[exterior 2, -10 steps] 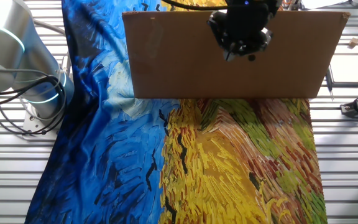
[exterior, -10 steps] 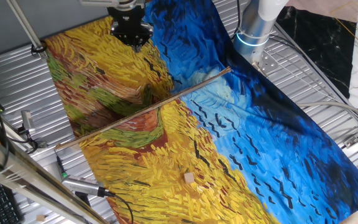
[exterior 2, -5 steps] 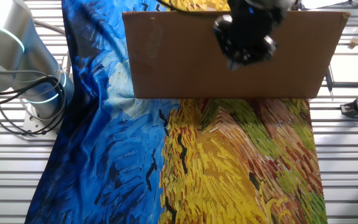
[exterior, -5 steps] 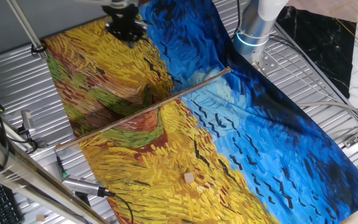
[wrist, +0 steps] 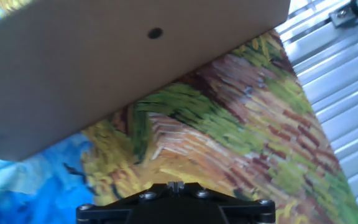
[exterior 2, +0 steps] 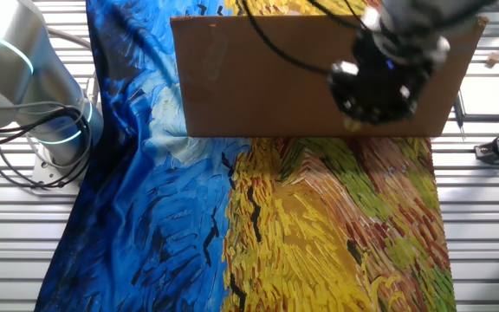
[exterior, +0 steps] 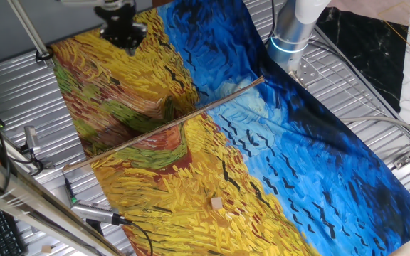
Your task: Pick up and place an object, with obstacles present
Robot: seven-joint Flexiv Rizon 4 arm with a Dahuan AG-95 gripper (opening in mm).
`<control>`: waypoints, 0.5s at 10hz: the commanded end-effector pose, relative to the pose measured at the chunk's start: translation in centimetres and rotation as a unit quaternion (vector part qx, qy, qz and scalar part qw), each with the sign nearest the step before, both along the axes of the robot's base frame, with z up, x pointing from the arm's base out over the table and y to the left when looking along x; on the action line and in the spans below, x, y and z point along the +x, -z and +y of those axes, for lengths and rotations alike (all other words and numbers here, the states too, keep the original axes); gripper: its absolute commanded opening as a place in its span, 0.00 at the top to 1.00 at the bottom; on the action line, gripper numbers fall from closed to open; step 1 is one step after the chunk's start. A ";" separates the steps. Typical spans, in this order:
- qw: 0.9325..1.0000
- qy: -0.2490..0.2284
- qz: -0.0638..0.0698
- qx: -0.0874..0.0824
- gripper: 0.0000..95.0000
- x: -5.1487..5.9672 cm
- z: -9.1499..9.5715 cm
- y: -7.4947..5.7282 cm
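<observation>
The tiny tan cube (exterior: pixel 216 204) lies on the yellow part of the painted cloth (exterior: pixel 155 178), near its front edge. The obstacle (exterior: pixel 164 126) crosses the cloth as a thin brown line in one fixed view. The other fixed view shows it as an upright brown board (exterior 2: pixel 258 78), and it also fills the top of the hand view (wrist: pixel 104 68). My gripper (exterior: pixel 129 48) hovers over the far yellow corner of the cloth, across the board from the cube. It is blurred in front of the board (exterior 2: pixel 362 108). Its jaws (wrist: pixel 176 185) look shut and empty.
The robot base (exterior: pixel 290 35) stands at the cloth's far blue side. Ribbed metal table (exterior: pixel 376 92) surrounds the cloth. Grey rods and a cabled tool (exterior: pixel 95 212) lie by the near left edge. A small tan bit (exterior 2: pixel 492 60) lies beyond the board's right end.
My gripper has moved left toward the cloth's far corner in one fixed view. In the other it has moved right and lower. The cube and board have not moved.
</observation>
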State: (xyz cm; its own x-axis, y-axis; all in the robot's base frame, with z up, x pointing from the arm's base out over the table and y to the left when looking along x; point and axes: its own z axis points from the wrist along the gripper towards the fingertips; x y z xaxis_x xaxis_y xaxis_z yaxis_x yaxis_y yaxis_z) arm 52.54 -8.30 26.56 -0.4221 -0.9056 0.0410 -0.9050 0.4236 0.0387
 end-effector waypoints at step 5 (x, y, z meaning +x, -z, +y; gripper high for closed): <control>1.000 -0.013 -0.008 0.002 1.00 -0.4 -0.4 1.6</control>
State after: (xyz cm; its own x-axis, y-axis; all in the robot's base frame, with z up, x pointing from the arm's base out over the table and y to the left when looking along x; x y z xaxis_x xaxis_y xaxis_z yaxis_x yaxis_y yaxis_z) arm 52.14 -8.71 25.09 -0.3951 -0.9180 0.0338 -0.9179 0.3960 0.0253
